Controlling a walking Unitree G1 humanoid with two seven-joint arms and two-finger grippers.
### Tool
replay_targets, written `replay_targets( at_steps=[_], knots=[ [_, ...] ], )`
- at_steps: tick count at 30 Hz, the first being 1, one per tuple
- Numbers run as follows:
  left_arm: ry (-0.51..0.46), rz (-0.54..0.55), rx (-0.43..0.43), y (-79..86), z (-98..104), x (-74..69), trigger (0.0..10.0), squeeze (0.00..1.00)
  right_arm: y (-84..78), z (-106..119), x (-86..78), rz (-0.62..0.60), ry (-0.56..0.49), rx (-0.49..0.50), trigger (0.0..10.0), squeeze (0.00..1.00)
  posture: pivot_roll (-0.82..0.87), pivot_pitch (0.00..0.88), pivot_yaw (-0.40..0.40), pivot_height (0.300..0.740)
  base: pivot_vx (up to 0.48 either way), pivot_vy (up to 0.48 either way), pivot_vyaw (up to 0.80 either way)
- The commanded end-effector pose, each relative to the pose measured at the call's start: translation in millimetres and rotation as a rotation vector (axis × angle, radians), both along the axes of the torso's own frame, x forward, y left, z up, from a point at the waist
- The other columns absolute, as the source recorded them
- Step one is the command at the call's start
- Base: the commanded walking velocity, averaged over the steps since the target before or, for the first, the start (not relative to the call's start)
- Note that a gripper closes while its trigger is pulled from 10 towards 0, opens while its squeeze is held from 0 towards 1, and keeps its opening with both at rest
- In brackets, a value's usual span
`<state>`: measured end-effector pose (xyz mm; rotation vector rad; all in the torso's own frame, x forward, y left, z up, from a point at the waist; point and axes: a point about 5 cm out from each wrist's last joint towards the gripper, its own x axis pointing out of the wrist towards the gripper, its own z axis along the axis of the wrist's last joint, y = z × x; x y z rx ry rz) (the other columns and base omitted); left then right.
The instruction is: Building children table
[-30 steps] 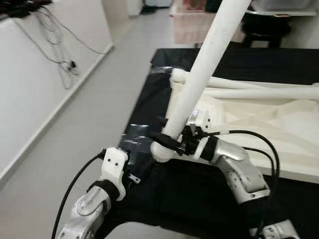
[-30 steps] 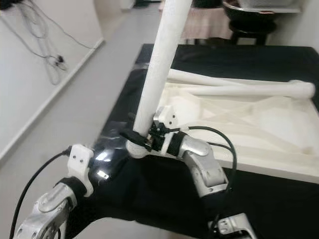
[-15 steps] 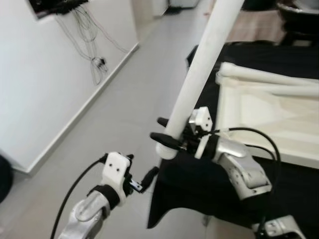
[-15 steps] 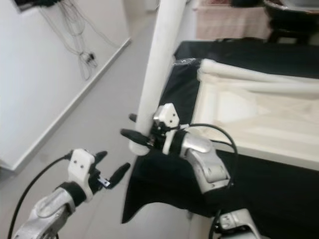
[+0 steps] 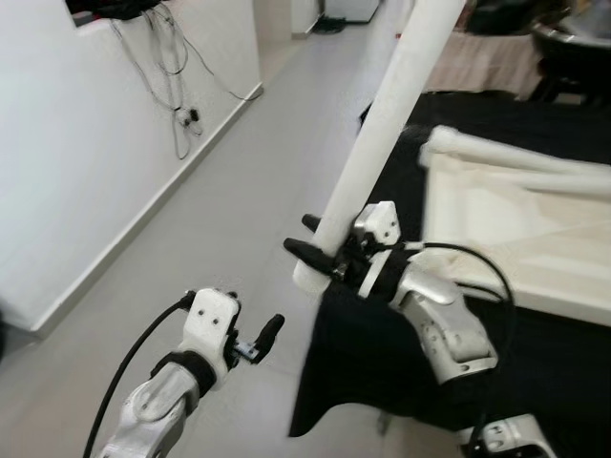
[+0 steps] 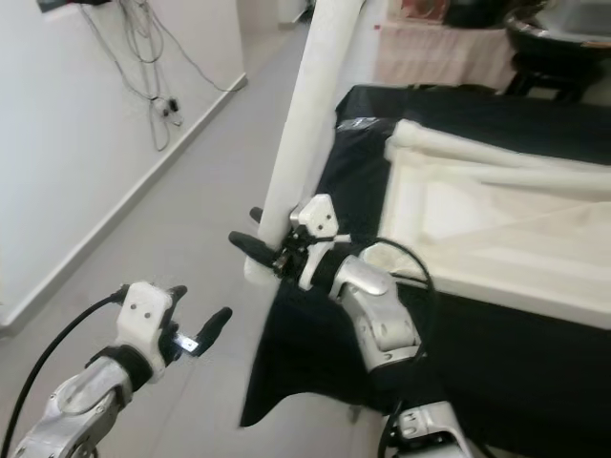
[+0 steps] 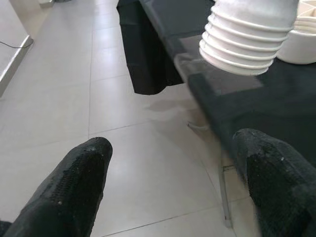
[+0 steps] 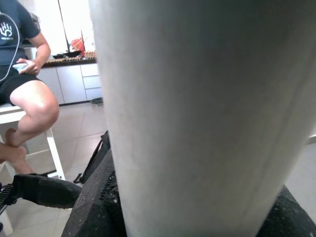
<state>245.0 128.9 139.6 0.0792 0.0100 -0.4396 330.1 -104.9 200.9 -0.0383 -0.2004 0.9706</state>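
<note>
A long white table leg (image 5: 382,134) leans upward, and my right gripper (image 5: 304,237) is shut on it near its lower end. That ribbed lower end (image 7: 249,39) hangs past the edge of the black-covered table (image 5: 382,353), above the floor. The white tabletop (image 5: 516,219) lies upside down on the black cloth, with another white leg (image 5: 516,157) along its far side. My left gripper (image 5: 253,329) is open and holds nothing; it is low over the floor, left of and below the leg's end. In the right wrist view the leg (image 8: 197,113) sits between the black fingers (image 8: 94,207).
A white wall with hanging cables (image 5: 177,67) runs along the left, with grey tiled floor (image 5: 220,210) between it and the table. A person (image 8: 24,94) sits on a white chair off to the side. A dark stool (image 5: 573,38) stands behind the table.
The head view has swung left. The leg's lower end has left the tabletop's corner and now hangs beyond the table edge. My left gripper has moved from the table edge to over the floor.
</note>
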Motion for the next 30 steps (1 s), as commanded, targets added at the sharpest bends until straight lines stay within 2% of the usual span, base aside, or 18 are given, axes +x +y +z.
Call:
replay_targets(
  at_steps=[1, 3, 24, 26, 27, 28, 30],
  knots=[
    [0.022, 0.003, 0.015, 1.3, -5.5, -0.2, 10.0, 0.00, -2.9, -1.5, 0.0, -0.017, -0.008, 0.005, 10.0, 0.00, -0.01, 0.142, 0.057, 0.740, 0.000, -0.465, 0.00],
    [0.026, -0.006, 0.010, 0.7, -5.6, 0.2, 10.0, 0.00, -2.8, -1.6, 0.3, -0.021, -0.008, 0.007, 10.0, 0.00, -0.01, 0.142, 0.057, 0.740, 0.000, -0.454, 0.00],
    [0.016, -0.013, 0.000, 0.4, -4.1, 1.2, 10.0, 0.00, 6.7, 3.0, -3.4, 0.059, -0.052, -0.049, 10.0, 0.00, -0.01, 0.154, 0.050, 0.740, 0.000, 0.000, 0.00],
    [0.015, -0.013, 0.002, 0.4, -3.9, 1.2, 10.0, 0.00, 7.9, 4.4, 1.9, 0.035, -0.054, -0.056, 10.0, 0.00, -0.01, 0.156, 0.049, 0.740, 0.000, 0.000, 0.00],
    [0.014, -0.012, 0.007, 0.1, -3.3, 0.7, 10.0, 0.00, 7.9, 7.4, 12.6, -0.022, -0.054, -0.071, 10.0, 0.00, 0.00, 0.164, 0.048, 0.740, 0.000, 0.000, 0.00],
    [0.014, -0.012, 0.007, 0.1, -3.3, 0.7, 10.0, 0.00, 7.9, 7.4, 12.6, -0.022, -0.054, -0.071, 10.0, 0.00, 0.00, 0.164, 0.048, 0.740, 0.000, 0.000, 0.00],
    [0.011, -0.016, 0.015, -0.8, -2.4, -0.3, 10.0, 0.00, 3.1, 11.5, 24.6, -0.090, -0.048, -0.079, 10.0, 0.00, 0.00, 0.173, 0.046, 0.740, 0.000, 0.000, 0.00]
  ],
)
